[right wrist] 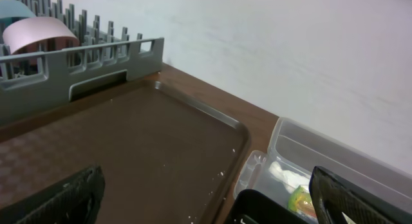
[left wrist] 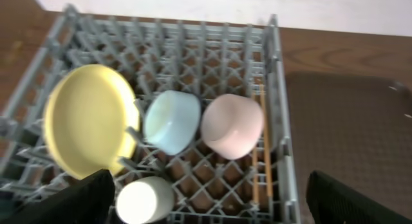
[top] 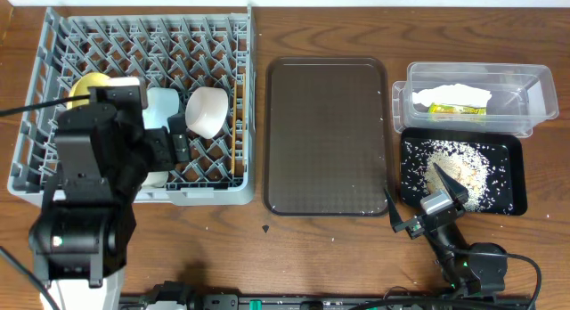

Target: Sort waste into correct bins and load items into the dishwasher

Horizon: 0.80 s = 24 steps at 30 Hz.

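Yellow plate [left wrist: 90,127], light blue bowl [left wrist: 172,121], white bowl [left wrist: 232,126] and chopsticks [left wrist: 259,147] all sit in the grey dish rack [left wrist: 277,69]. Napkin [top: 459,93] and wrapper [top: 454,110] lie in the clear tub [top: 539,96]. Rice bits [top: 459,167] lie in the black tray [top: 522,181]. Left gripper [left wrist: 206,185] hangs over the rack, right gripper [right wrist: 206,192] by the black tray's near edge. Both jaws are wide and hold nothing.

1 plate [left wrist: 87,121], 2 bowls [left wrist: 172,121], 1 cup [left wrist: 145,199], 2 chopsticks [left wrist: 259,147], 2 bins [top: 539,96].
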Each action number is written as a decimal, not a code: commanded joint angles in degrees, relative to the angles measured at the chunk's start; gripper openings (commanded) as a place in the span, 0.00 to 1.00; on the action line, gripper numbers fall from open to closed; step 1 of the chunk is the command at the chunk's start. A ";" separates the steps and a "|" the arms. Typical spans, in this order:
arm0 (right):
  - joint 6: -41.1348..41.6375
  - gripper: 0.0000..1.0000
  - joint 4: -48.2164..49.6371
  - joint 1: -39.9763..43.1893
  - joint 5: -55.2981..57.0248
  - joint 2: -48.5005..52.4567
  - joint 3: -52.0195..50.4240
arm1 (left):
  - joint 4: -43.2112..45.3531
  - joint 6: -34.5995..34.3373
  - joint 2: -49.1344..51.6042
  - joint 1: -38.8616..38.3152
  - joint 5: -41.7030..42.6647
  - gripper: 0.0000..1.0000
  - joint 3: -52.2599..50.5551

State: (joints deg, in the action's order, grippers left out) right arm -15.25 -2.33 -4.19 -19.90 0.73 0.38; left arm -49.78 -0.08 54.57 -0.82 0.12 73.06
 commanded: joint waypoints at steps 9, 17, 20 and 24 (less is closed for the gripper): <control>-0.44 0.99 -0.28 0.48 -0.04 -0.07 -0.07 | 28.11 -0.04 -16.41 0.09 -5.64 0.95 -23.85; -0.46 0.99 -0.28 0.48 -0.04 -0.07 -0.07 | 43.04 -0.04 -31.85 0.11 -5.07 0.95 -45.42; -0.44 0.99 -0.28 0.48 -0.04 -0.07 -0.07 | 43.25 -0.04 -38.58 0.15 -5.09 0.95 -51.17; -0.46 0.99 -0.28 0.48 -0.04 -0.07 -0.07 | 43.30 0.00 -46.38 0.15 -5.11 0.95 -56.35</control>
State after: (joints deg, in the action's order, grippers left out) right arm -15.27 -2.35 -4.19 -19.88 0.73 0.38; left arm -6.98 -0.08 12.91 -0.82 -4.69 19.20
